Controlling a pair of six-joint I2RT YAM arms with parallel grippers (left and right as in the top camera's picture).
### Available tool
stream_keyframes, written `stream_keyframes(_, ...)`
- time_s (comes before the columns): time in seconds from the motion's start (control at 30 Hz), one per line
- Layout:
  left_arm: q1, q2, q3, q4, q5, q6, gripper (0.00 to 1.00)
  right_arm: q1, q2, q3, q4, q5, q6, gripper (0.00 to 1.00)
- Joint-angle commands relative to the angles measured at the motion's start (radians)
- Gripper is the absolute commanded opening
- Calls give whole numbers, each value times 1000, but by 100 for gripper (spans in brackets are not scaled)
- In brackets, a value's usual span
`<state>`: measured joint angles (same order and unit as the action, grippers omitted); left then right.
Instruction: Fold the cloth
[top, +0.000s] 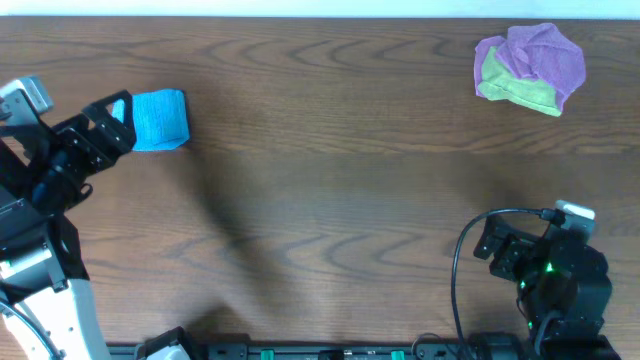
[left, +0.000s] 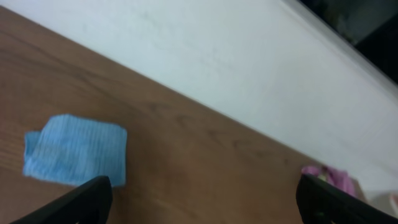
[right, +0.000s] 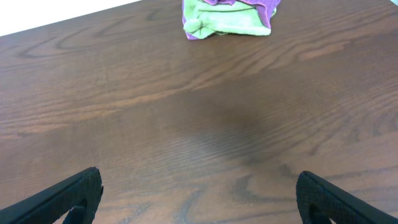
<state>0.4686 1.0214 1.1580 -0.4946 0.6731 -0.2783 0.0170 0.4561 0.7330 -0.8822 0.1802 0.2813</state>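
A folded blue cloth (top: 160, 120) lies flat on the table at the far left; in the left wrist view the blue cloth (left: 76, 150) sits by the left fingertip. My left gripper (top: 108, 118) is open and empty, just left of the cloth, with only wood between its fingers (left: 202, 199). My right gripper (top: 500, 245) is open and empty at the front right, with bare wood between its fingers (right: 199, 196).
A crumpled pile of purple and green cloths (top: 530, 68) lies at the back right, also in the right wrist view (right: 227, 17) and at the edge of the left wrist view (left: 328, 177). A white wall (left: 249, 68) borders the table's far edge.
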Motion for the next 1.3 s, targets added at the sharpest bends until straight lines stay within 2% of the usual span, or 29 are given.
stream_keyframes(0.0,-34,-7,16,-36,0,111,95,-6,-2,-4,-1,11,14,99)
stream_keyframes(0.07,-83,-8,1,-48,-5,224,95,-6,-2,-4,-1,11,14,99)
stream_keyframes(0.13,-142,-16,-32,-45,-53,280,95,-6,-2,-4,-1,11,14,99)
stream_keyframes(0.3,-294,-89,-190,87,-194,328,96,-6,-2,-4,-1,11,14,99)
stream_keyframes(0.43,-403,-259,-418,262,-310,335,95,-6,-2,-4,-1,11,14,99)
stream_keyframes(0.53,-447,-402,-551,285,-369,335,95,-6,-2,-4,-1,11,14,99)
stream_keyframes(0.67,-457,-618,-689,214,-393,362,96,-6,-2,-4,-1,11,14,99)
stream_keyframes(0.83,-457,-808,-757,11,-415,369,95,-6,-2,-4,-1,11,14,99)
stream_keyframes(1.07,-457,-918,-767,-238,-508,373,95,-6,-2,-4,-1,11,14,99)
stream_keyframes(1.27,-456,-994,-788,-352,-606,372,95,-6,-2,-4,-1,11,14,99)
